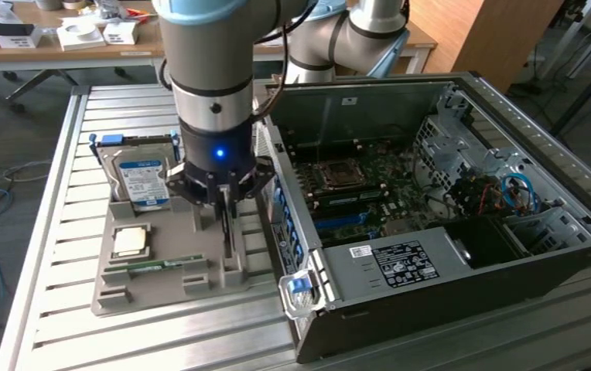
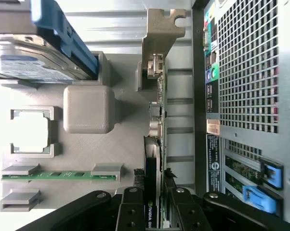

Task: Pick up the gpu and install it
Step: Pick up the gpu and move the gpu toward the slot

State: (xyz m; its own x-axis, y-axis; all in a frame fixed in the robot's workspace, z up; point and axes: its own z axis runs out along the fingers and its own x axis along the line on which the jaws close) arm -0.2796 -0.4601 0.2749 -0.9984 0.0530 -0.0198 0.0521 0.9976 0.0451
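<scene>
- Tray point(image 1: 162, 267): showing plain matte grey.
- Hard drive point(image 1: 141, 182): showing silver under a blue-and-white label, with blue side rails edging it.
- Memory stick point(image 1: 156, 265): showing green.
- gpu point(image 2: 153, 144): seen edge-on, appearing black with what may be a green rim; its bracket is gleaming silver.
- Gripper point(image 2: 154, 211): showing black.
- Arm point(image 1: 208, 69): showing silver-grey with a pale blue cap, a blue light glowing at the wrist.
- Computer case point(image 2: 246, 62): showing dark grey, a grid of small holes patterning its rear panel.
- Latches point(image 2: 270, 173): showing bright blue.
- Table point(image 1: 58, 232): showing pale silver, ribbed in parallel slats.

Matt grey plastic tray point(image 2: 121, 82); gpu point(image 2: 155, 139) bracket bare metal (dull sheen); case point(image 2: 246, 62) wall perforated metal; table point(image 1: 58, 332) ribbed metal.
</scene>
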